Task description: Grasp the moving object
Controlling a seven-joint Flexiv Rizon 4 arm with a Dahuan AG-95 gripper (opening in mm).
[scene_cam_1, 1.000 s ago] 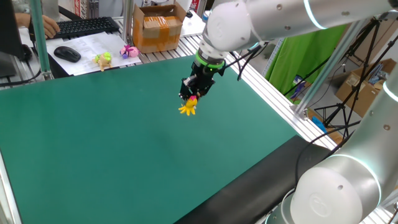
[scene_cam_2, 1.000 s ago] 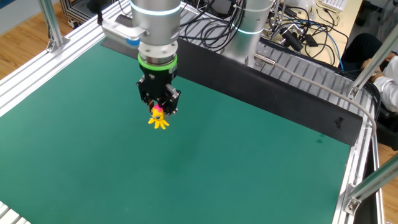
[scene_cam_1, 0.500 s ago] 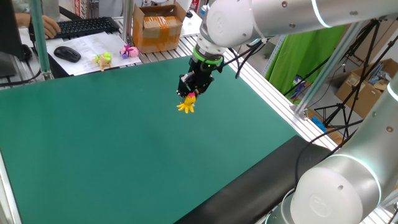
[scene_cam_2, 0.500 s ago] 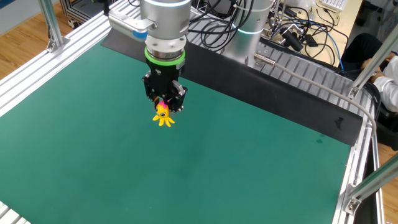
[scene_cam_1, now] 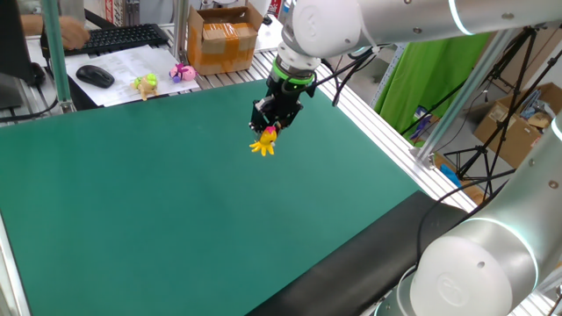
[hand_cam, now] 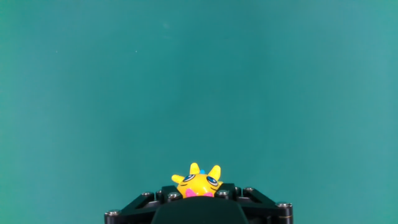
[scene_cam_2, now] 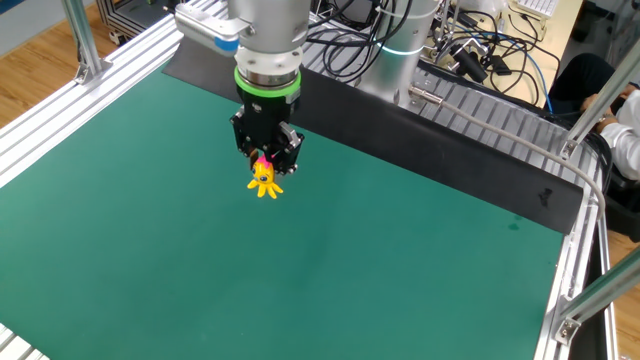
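The moving object is a tiny yellow octopus-like toy (scene_cam_1: 263, 145) with a pink top. It hangs from my gripper (scene_cam_1: 269, 132) above the green mat, with its legs pointing down. It shows the same way in the other fixed view (scene_cam_2: 265, 181), under the gripper (scene_cam_2: 263, 160). In the hand view the toy (hand_cam: 197, 183) sits right at the gripper's black body (hand_cam: 199, 208), face toward the camera. The gripper is shut on the toy's pink top.
The green mat (scene_cam_1: 176, 211) covers the table. A yellow-green toy figure (scene_cam_1: 146, 85) and a mostly pink toy figure (scene_cam_1: 183, 73) lie on paper at the far edge, beside a mouse (scene_cam_1: 95, 76), a keyboard (scene_cam_1: 118, 37) and a cardboard box (scene_cam_1: 224, 37). Aluminium rails (scene_cam_2: 60, 120) frame the mat.
The gripper has carried the yellow toy a little toward the arm's base and slightly higher. The grip on the toy has not changed.
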